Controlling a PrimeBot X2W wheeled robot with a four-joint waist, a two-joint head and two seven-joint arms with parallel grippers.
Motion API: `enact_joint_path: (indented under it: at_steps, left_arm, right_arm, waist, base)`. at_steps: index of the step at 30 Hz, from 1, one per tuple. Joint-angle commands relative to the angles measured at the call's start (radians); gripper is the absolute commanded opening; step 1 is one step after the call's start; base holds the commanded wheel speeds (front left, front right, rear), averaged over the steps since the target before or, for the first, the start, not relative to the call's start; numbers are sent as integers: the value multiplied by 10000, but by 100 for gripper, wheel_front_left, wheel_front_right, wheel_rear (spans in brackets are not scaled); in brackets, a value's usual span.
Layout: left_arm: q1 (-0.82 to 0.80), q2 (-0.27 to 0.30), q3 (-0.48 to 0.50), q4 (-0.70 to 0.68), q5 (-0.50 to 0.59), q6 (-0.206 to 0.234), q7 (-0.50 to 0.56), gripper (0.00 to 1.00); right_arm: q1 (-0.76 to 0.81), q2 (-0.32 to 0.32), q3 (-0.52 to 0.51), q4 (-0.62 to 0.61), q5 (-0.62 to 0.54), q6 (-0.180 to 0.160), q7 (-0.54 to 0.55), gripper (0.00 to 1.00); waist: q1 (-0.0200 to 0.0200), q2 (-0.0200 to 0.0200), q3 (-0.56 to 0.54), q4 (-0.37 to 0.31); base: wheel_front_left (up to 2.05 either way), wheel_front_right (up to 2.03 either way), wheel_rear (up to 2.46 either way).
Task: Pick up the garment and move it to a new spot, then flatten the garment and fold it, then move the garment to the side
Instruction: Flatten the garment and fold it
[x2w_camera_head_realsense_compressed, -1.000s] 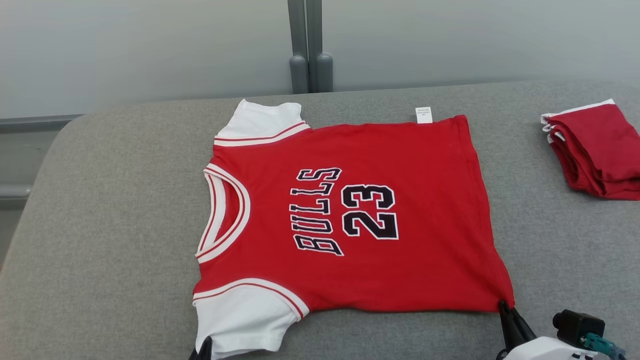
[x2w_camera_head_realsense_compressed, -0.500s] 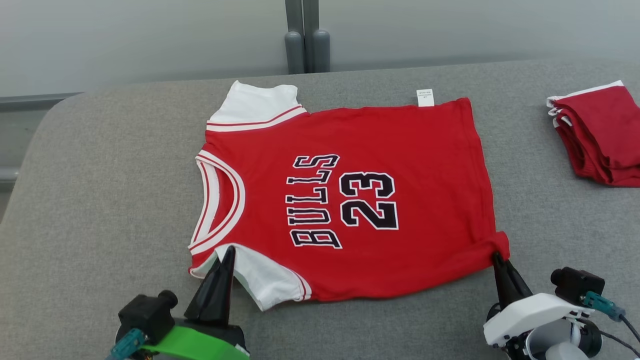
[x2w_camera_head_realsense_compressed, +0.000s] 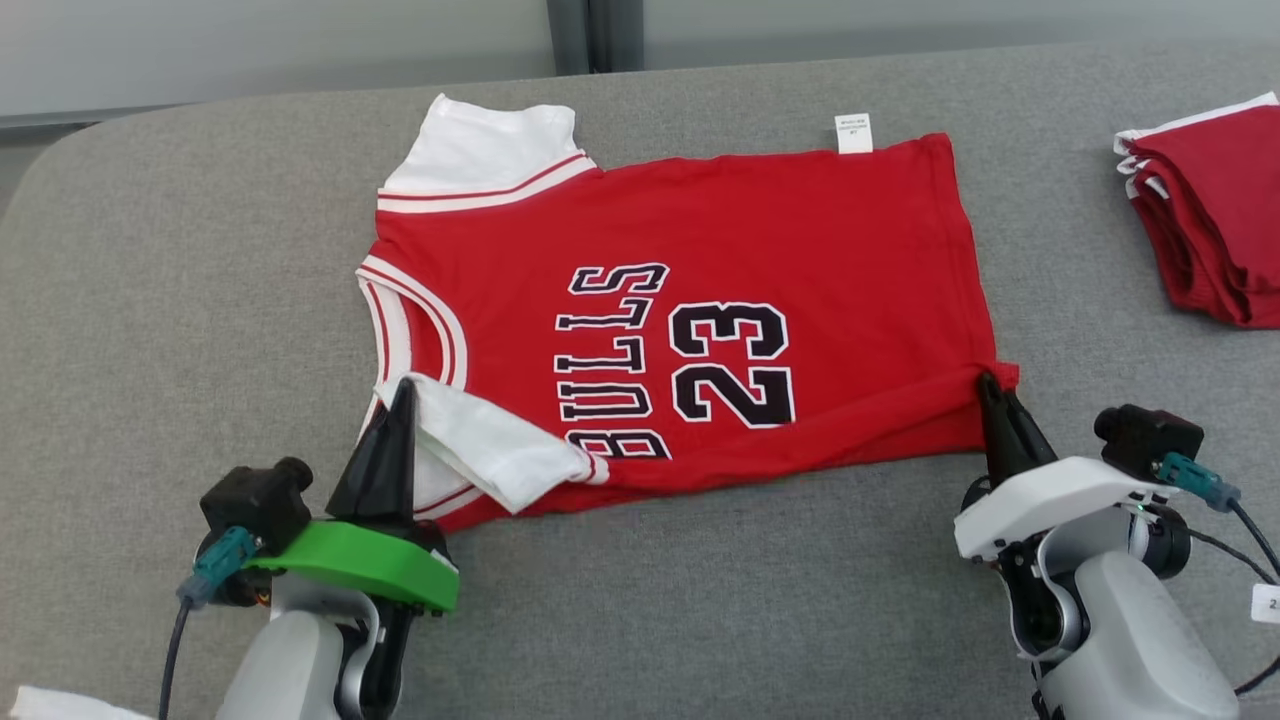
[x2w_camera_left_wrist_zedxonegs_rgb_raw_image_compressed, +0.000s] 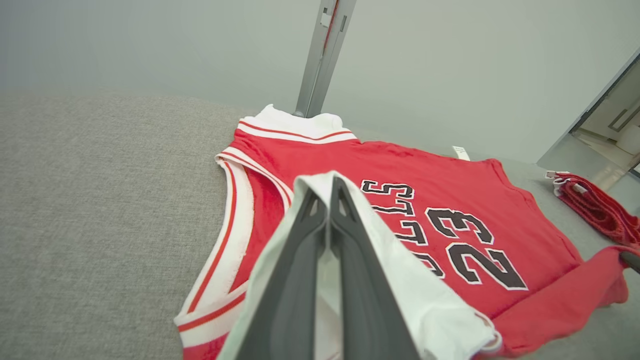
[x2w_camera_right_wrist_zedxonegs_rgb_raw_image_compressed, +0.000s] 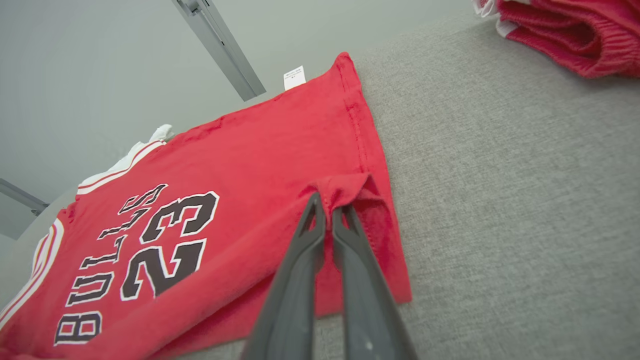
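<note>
The red garment has white red-striped sleeves and black white-edged lettering, on a grey surface.

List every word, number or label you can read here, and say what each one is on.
"BULLS": black, white-edged letters on the front of the red jersey.
"23": same style, beside those letters on the jersey.
White tag at the jersey's far edge: print too small to read.
White label at the head view's right edge: cut off, unreadable.
</note>
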Motion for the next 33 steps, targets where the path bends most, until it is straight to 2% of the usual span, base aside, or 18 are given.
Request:
enact_joint_path:
  at_steps: [1,19,20,21,22,23,24,25,26,33]
  left_arm:
    - [-325,3,60,221,-31,-44,-85,0]
    - [-2768,-9,642,2688,392,-85,-265,0]
    - [-2820,-25,707,2756,432,-86,-265,0]
    - [-2856,-44,763,2799,456,-87,-266,0]
    - [-2900,-69,831,2842,513,-89,-265,0]
    - [-2942,-85,898,2855,552,-85,-265,2]
    - [-2987,-118,968,2841,592,-86,-264,45]
    - [-3002,-151,1012,2821,648,-88,-261,82]
    - [-3004,-190,1059,2796,707,-91,-262,100]
    - [-2516,-265,1296,2365,996,-129,-261,100]
  right_arm:
    - [-283,-31,-19,201,-104,-2,-80,0]
    - [-2688,40,290,2625,-504,-2,-591,0]
    - [-2760,47,307,2735,-508,-2,-639,8]
    - [-2812,54,305,2821,-502,-2,-667,22]
    - [-2876,65,311,2918,-476,-2,-678,74]
    - [-2932,75,326,2968,-473,-2,-723,100]
    - [-3010,73,307,3030,-525,-2,-773,100]
    - [-3054,52,305,3069,-610,-2,-800,100]
    - [-3097,29,280,3102,-676,-2,-844,100]
    - [-2997,-41,49,2660,-949,-2,-977,100]
  waist:
    - [0,0,238,-16]
    - [0,0,1109,-163]
    - [0,0,1117,-173]
    - [0,0,1118,-177]
    - [0,0,1116,-178]
    - [0,0,1110,-178]
    - [0,0,1097,-177]
    - [0,0,1082,-176]
    - [0,0,1056,-173]
    - [0,0,788,-94]
  base:
    - [0,0,0]
    - [0,0,0]
    - [0,0,0]
    - [0,0,0]
    - [0,0,0]
    - [0,0,0]
    - [0,0,0]
    - [0,0,0]
    - [0,0,0]
    - [0,0,0]
